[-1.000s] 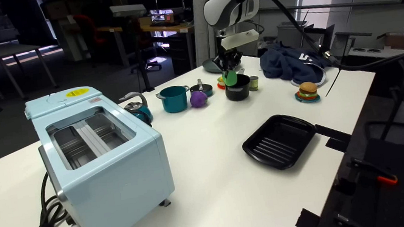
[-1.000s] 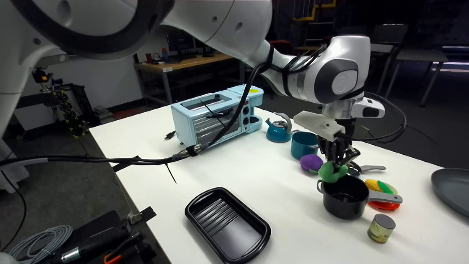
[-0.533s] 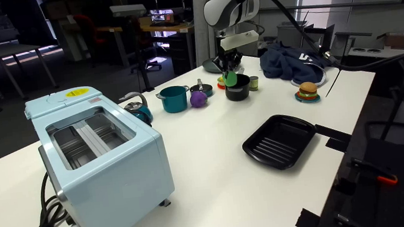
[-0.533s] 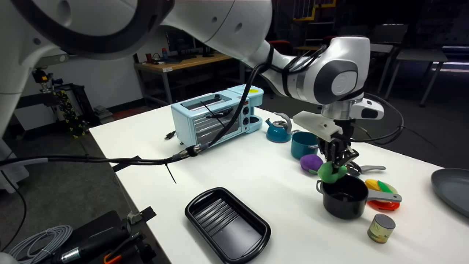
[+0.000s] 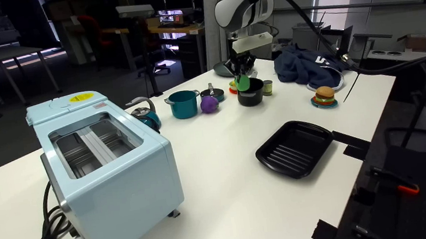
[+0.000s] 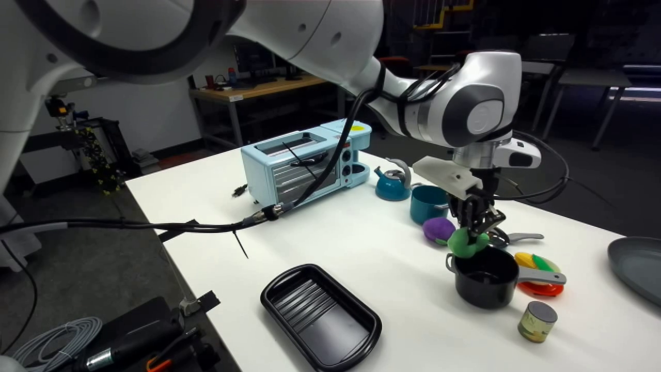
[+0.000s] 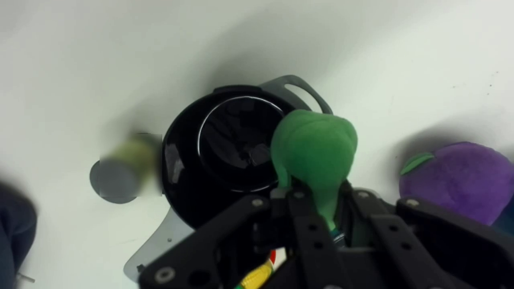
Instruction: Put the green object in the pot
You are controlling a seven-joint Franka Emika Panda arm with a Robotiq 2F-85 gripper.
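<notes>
Gripper jaws clamped on green lump, a finger on each side. Lump hangs at the loop-handle edge of black pot, partly over the opening in wrist view; rim contact can't be told. Black pot upright on table, its dark floor showing. Near it: can, upright, and red dish bearing yellow corn and a green piece. Other side: purple toy, then teal pot, upright, contents unreadable. Small pan just behind purple toy in an exterior view. Farther out: kettle; oven, metal bars showing through its top window; black tray, ribbed over half its floor; grey pan; burger on teal plate.
</notes>
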